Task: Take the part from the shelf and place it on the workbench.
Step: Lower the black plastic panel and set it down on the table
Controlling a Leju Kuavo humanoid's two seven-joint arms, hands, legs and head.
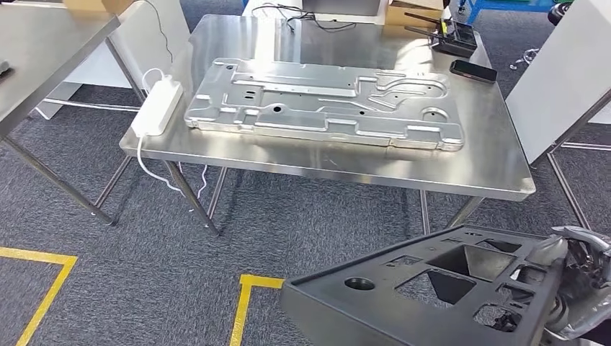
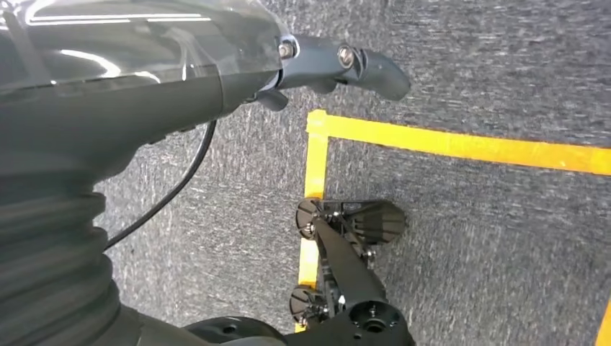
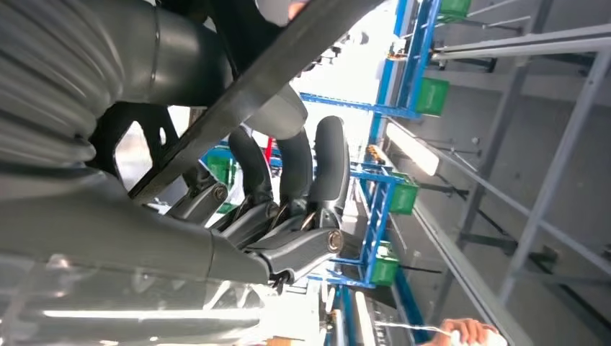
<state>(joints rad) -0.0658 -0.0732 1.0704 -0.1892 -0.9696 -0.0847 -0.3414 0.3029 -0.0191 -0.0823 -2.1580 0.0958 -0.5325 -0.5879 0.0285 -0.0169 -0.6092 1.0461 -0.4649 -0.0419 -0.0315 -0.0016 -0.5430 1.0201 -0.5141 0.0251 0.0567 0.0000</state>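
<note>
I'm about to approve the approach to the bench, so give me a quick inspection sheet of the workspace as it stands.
Surface: steel workbench ahead, front strip bare.
Job's things: dark perforated part carried low, in front of the bench, not yet over it.
Clutter: large stamped metal panel across the bench middle; white power strip at its left edge; black phone and black tray at the far right.
Hands: right hand grips the part's right edge; left hand hangs over the floor, holding nothing.
Cables: white cord drops from the strip below the bench.
Surroundings: grey carpet with yellow floor tape; second table at left.
</note>
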